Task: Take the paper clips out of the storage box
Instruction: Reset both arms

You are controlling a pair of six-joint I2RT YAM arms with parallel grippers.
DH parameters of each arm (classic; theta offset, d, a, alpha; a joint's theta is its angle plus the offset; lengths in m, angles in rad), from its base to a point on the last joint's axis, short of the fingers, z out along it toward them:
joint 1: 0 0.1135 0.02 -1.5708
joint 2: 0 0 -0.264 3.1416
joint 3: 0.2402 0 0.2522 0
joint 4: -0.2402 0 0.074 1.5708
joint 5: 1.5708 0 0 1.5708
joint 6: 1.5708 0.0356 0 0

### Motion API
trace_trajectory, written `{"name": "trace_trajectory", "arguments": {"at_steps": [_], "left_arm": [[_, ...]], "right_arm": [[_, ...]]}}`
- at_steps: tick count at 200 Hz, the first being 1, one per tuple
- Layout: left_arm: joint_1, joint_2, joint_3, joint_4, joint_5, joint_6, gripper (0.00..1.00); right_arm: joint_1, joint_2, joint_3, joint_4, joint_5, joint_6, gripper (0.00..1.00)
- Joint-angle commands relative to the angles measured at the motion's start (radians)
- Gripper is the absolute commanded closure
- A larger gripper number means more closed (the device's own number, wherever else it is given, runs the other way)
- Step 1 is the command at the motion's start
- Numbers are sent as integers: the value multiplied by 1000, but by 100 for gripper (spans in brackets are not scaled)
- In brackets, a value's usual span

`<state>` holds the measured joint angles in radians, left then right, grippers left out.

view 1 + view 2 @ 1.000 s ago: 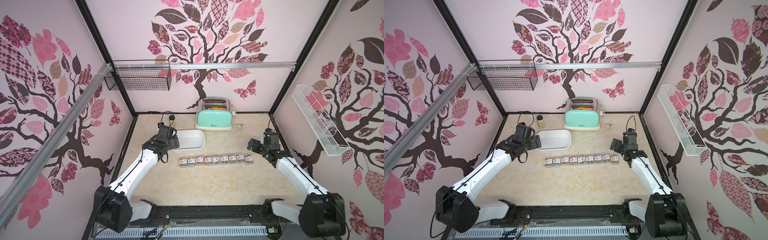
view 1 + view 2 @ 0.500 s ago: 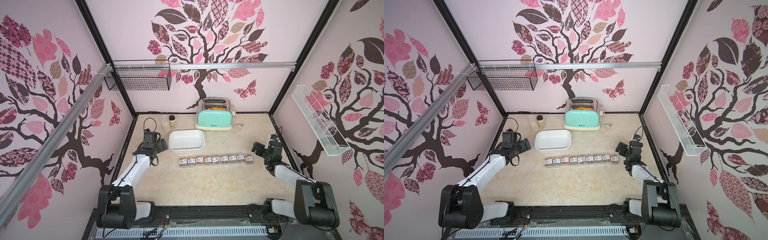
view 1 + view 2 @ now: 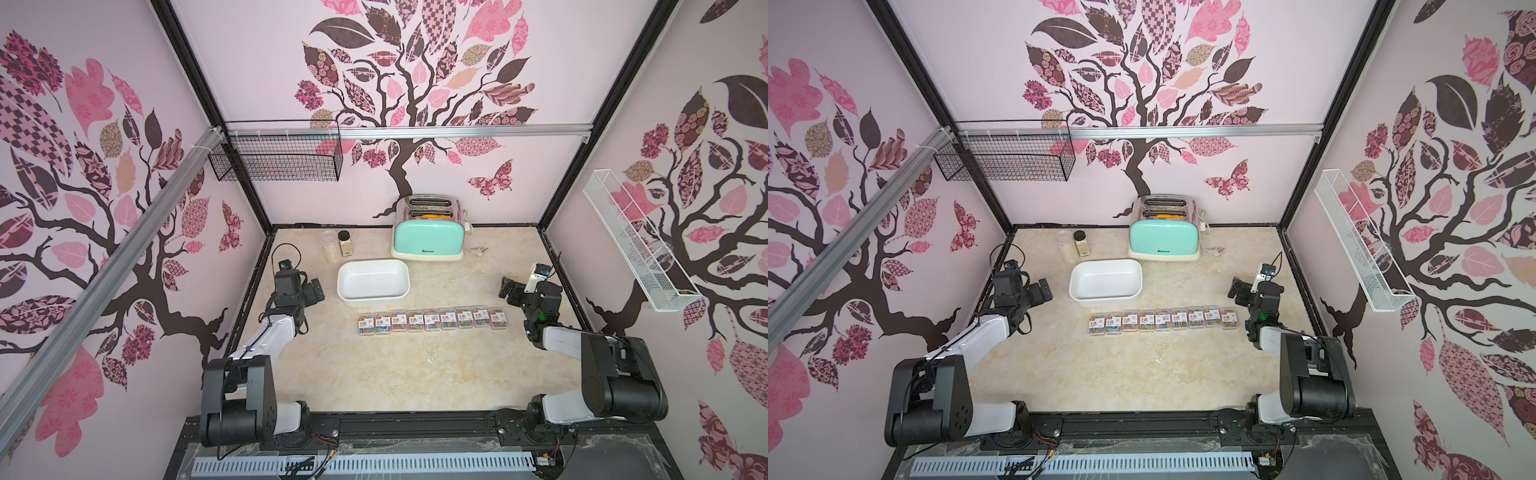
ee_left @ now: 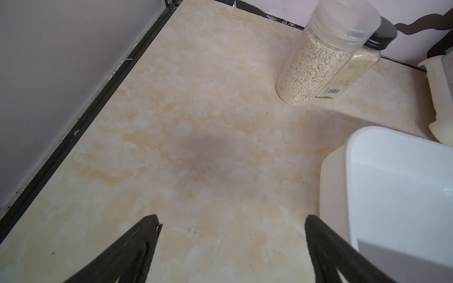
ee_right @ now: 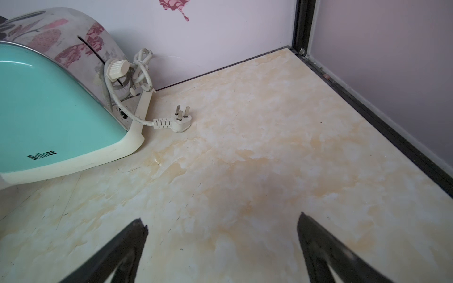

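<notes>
1. The storage box (image 3: 372,300) sits on the surface (image 3: 395,374) just in front of the mint toaster (image 3: 428,245). In both top views its inside is plain bare white, and I can't spot anything in it.
2. The paper clips (image 3: 432,320) are nine little clear cases lined up side by side in a tidy row on the surface. The row is just on the robot's side of the box and not touching it.
3. The left jaws hang low over bare surface, just off the box's left end. The left wrist view shows both black tips spread wide with nothing between them and the box corner right next to one tip.
4. Same story for the right jaws: wide apart, empty, over bare surface off the right end of the row. The toaster and its loose plug (image 5: 180,121) are ahead of them.
5. My read is that the unloading looks done, since every case I can count is out and neither arm is gripping anything.
6. So the next move shouldn't need another pick. At most it needs a quick check along the box's near inner wall, which the top views partly hide. After that the arms can go to rest, staying clear of the row so no case gets bumped. The two jars (image 3: 338,247) behind the box aren't part of the job.
</notes>
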<state>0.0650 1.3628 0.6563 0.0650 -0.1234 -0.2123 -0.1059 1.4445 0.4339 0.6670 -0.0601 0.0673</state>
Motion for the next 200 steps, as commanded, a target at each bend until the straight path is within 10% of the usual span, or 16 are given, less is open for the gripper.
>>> {"name": "trace_trajectory", "arguments": {"at_steps": [1,200], "left_arm": [[6,17,-49,212,-22,47,2],[-2,193,-286,821,76,143,2]], "right_arm": [[23,32,-29,117,-52,-55,1],[72,104,-26,169,-14,-103,1]]}}
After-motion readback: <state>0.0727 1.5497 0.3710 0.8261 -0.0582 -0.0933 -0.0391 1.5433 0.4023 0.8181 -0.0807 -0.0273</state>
